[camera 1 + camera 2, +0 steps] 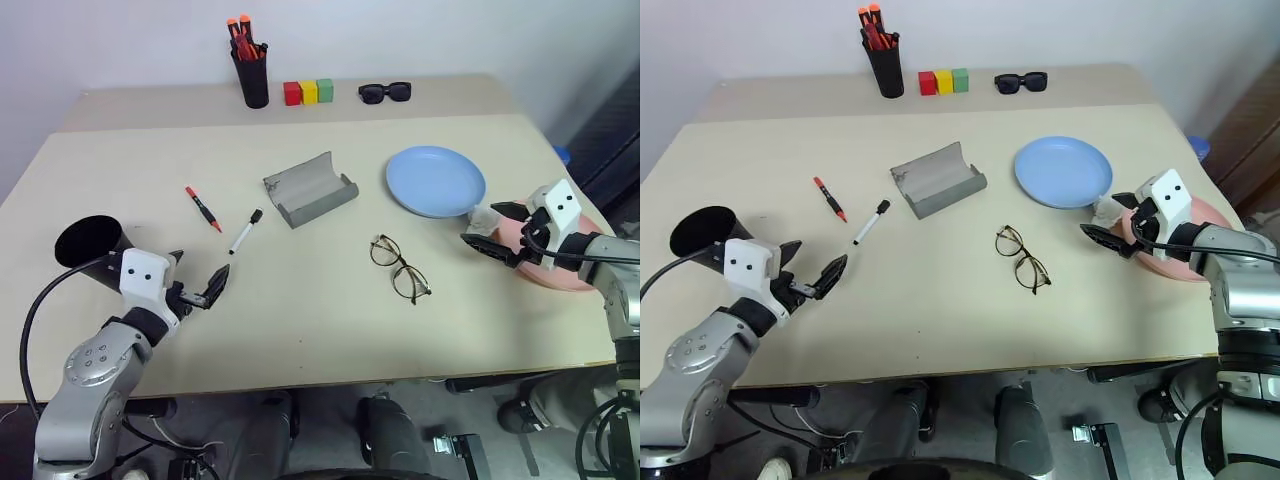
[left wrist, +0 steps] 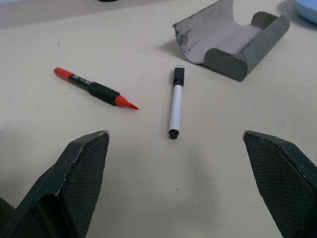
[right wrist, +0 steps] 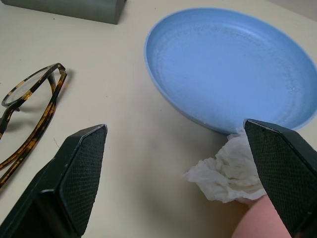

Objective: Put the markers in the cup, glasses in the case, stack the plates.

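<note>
No step yet begun. Both pincers spread wide, nothing held: left pincer [image 1: 196, 287] aimed at white marker [image 1: 245, 231] and red marker [image 1: 203, 209], beside cup [image 1: 85, 246]; right pincer [image 1: 492, 230] hung over pink plate [image 1: 560, 275]. Marker pickup judged next: closing on the barrel is required.
</note>
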Robot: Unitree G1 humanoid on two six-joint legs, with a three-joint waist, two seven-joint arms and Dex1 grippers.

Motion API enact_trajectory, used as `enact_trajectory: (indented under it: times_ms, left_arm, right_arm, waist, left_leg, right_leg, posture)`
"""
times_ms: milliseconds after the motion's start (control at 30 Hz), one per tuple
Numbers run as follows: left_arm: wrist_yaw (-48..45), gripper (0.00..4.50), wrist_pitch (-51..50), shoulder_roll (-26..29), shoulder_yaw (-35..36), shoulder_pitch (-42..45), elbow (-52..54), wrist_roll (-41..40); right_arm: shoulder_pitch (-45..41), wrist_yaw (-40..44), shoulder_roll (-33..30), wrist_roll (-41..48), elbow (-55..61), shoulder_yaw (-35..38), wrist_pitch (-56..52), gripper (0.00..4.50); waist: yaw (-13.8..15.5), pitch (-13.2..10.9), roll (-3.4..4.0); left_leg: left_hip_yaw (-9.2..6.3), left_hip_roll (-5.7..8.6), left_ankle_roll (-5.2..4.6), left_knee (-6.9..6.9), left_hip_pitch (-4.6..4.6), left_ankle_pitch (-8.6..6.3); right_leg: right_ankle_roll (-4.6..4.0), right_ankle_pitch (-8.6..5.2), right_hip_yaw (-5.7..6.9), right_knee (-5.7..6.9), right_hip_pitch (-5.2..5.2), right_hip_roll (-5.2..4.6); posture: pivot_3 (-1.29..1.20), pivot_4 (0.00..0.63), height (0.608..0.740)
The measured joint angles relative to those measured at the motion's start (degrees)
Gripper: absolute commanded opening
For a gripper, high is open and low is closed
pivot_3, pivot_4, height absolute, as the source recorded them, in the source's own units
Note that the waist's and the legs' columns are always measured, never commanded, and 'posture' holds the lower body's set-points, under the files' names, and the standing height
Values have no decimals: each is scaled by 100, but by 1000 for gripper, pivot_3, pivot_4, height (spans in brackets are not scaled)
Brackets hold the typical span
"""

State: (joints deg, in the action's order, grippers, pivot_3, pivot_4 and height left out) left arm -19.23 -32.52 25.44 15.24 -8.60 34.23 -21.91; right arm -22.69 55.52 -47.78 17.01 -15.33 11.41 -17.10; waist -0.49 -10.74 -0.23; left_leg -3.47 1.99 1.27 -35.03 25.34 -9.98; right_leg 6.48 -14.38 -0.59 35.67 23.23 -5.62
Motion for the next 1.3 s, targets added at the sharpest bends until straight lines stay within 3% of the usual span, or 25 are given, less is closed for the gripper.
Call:
enact_trajectory:
  times_ms: [500,800,1033,1300]
  left_arm:
    - [256,4445,-268,-2,-200,368,75,14]
    - [373,4445,-1186,-19,-1262,1986,-491,169]
    - [972,4445,-2892,-330,-1426,3394,-1293,274]
    - [1361,4445,-4657,-421,-1669,4983,-2747,667]
  right_arm:
    - [-259,-39,197,-94,162,-331,-17,4500]
    - [418,-403,666,163,1857,-423,-454,4500]
    - [620,-816,1051,469,3404,-765,-1111,4500]
    - [727,-1387,1738,135,3941,-2011,-1342,4500]
  waist:
    - [9,0,0]
    - [109,-2,-6]
    - [81,-8,-16]
    - [95,-12,-26]
  left_leg:
    - [-1,6,0,-5,-1,0]
    - [-2,15,0,-17,-5,1]
    - [-7,16,0,-17,-6,2]
    - [-16,21,4,-18,-5,4]
  right_leg:
    - [1,0,0,10,0,1]
    - [6,0,0,36,2,6]
    - [34,7,2,45,4,9]
    - [43,10,4,46,4,16]
  posture:
    - [0,150,740]
    - [0,150,740]
    - [0,150,740]
    - [0,150,740]
